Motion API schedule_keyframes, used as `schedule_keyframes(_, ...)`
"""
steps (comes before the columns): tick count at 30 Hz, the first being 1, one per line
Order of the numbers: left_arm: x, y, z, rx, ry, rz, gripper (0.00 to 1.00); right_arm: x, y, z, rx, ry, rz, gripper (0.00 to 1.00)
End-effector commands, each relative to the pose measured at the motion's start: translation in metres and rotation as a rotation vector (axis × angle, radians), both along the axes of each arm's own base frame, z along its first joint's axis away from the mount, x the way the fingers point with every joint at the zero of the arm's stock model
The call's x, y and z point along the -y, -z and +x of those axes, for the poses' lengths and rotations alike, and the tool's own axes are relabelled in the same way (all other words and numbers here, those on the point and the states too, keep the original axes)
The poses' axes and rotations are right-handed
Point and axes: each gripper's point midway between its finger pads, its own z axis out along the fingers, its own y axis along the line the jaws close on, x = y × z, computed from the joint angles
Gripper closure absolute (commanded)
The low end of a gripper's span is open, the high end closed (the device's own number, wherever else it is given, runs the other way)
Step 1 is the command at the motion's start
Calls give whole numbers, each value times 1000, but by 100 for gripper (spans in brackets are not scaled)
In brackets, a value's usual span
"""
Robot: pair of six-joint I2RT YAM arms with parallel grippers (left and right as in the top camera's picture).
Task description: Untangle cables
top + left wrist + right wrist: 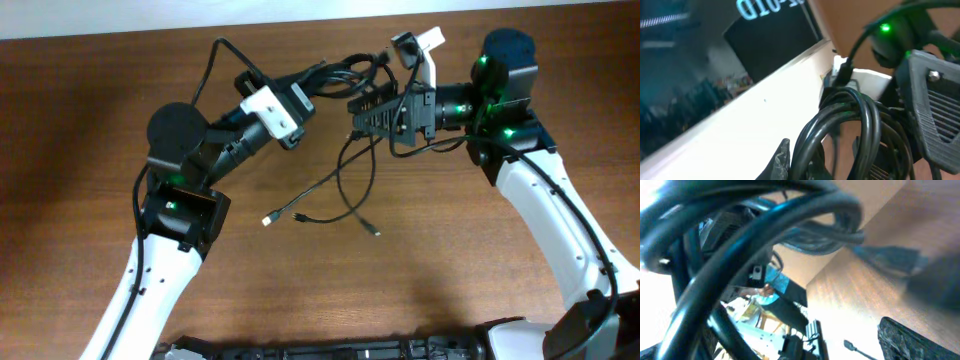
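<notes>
Overhead, the left gripper [308,92] reaches toward 2 o'clock and is clamped tight on the cables [345,75], near the 12 o'clock edge of the wooden table [100,150]. The knotted bundle has its long axis running from 9 to 3 o'clock, bridging the short gap between the 2 grippers. From the bundle, 3 thin strands trail toward 6 o'clock. A pale plug [268,219] ends at 7 o'clock of the knot, a dark plug [300,215] lies just beside it, and a third tip [375,232] points to 5 o'clock. The right gripper [356,110] points toward 9 o'clock, close against the bundle.

Left wrist view: teal lettering [765,7] at 12 o'clock is cut by the frame edge, and only something like "-01D" can be read. The cables [840,125] rise as a thick loop from 6 o'clock, beside a dark fingertip [782,160] at the frame's bottom edge. A green light [884,28] glows at 1 o'clock.

Right wrist view: blurred cables [765,225] sweep across the lens from 8 to 2 o'clock. Only 1 of the fingers [915,340] shows, far out at 5 o'clock, so the jaws stand wide apart. Whether a strand touches them cannot be told. A small plug [850,345] dangles above the wood at 6 o'clock.
</notes>
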Motion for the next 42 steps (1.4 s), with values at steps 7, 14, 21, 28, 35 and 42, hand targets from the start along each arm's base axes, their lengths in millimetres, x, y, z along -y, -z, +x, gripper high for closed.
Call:
schedule_keyframes(7, -18, 24, 19, -278, -142, -97, 100, 54, 1, 38, -31, 199, -4, 1)
schedule_keyframes(14, -36, 75, 29, -619, -295, -176, 100, 59, 5, 45, -181, 249, 4, 1)
schedule_keyframes(21, -40, 107, 21, -1027, -363, -435, 100, 59, 21, 44, -254, 267, -22, 2)
schedule_keyframes(28, -34, 109, 16, -1257, -362, -669, 100, 41, 48, 15, -190, 153, -82, 1)
schedule_keyframes(35, -34, 108, 16, -1264, -360, -680, 100, 2, 56, -9, -105, 45, -123, 16)
schedule_keyframes(42, -34, 110, 16, -1270, -365, -676, 100, -9, 77, -7, -152, 100, -221, 25)
